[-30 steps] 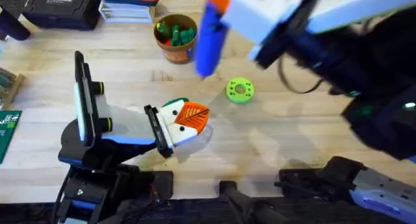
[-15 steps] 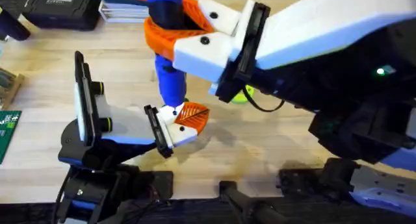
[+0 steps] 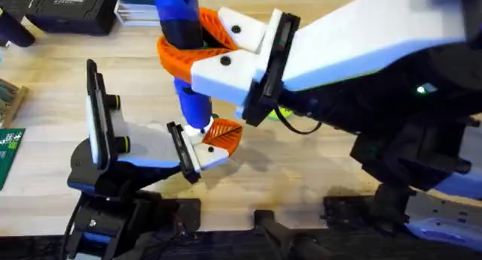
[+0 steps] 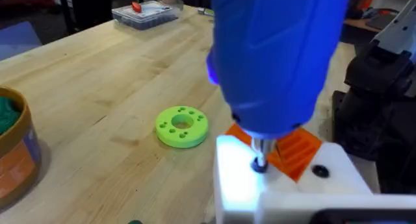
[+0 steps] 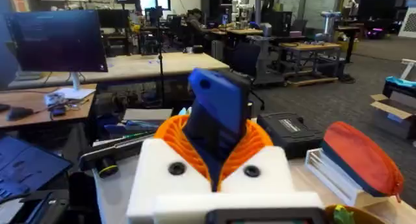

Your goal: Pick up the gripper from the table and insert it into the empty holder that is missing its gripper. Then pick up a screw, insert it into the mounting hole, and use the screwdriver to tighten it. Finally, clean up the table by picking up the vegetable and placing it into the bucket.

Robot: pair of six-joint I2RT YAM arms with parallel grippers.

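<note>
My right gripper (image 3: 197, 45) is shut on the blue screwdriver (image 3: 184, 56) and holds it upright; its orange pads (image 5: 260, 143) clasp the body (image 5: 218, 120). The dark tip (image 4: 259, 163) rests on the white holder (image 4: 237, 182) of my left gripper (image 3: 207, 143). Its two white blocks stand close together, the orange gripper (image 3: 224, 135) between them. A dark green sliver of the vegetable (image 3: 215, 118) peeks out behind the holder. The bucket (image 4: 16, 159) stands apart from it on the table.
A bright green ring disc (image 4: 182, 126) lies on the wood beyond the holder, half covered by the right arm in the overhead view (image 3: 283, 111). A black case (image 3: 64, 7) sits at the back left, a green circuit board (image 3: 9, 158) at the left edge.
The right arm swung left and down with the screwdriver, from above the green disc to over the left arm's holder, where the tip now rests. The left arm stayed still.
</note>
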